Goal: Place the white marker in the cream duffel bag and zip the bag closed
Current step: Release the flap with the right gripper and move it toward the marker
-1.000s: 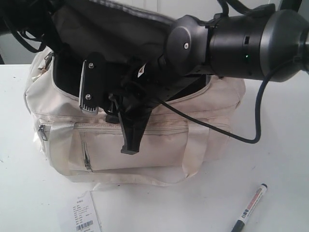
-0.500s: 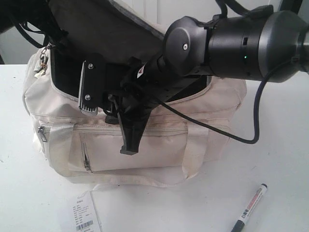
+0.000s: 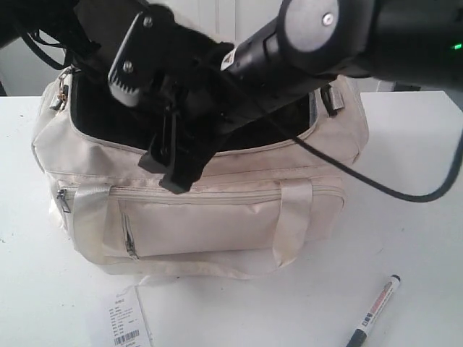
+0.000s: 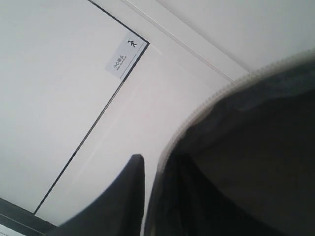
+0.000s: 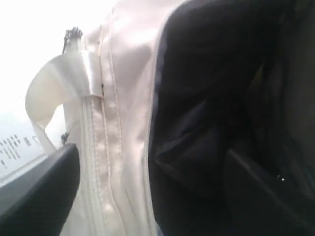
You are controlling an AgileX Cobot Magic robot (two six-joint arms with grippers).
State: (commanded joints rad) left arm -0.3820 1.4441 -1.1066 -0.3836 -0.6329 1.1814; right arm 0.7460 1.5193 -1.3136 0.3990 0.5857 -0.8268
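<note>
A white table (image 3: pixel 427 238) fills the scene, with pale wall panels behind; the left wrist view takes in a dark seam line and a small sign (image 4: pixel 125 58) bearing a walking figure. The cream duffel bag (image 3: pixel 217 217) sits left of centre, its top open on a dark lining. The white marker (image 3: pixel 374 311) lies on the bare table at the near right, well apart from the bag, with nothing touching it. A printed paper tag (image 3: pixel 124 325) lies just in front of the bag at the near left. The right arm reaches in from the far right across the opening and hides much of the far rim. The right gripper (image 3: pixel 152 119) hangs over the near rim, jaws spread wide and holding nothing. A black cable (image 3: pixel 405 194) loops from that arm to the bag's right. Of the left gripper (image 4: pixel 142 172), one dark finger shows beside the bag's zip edge; its jaws are shut.
</note>
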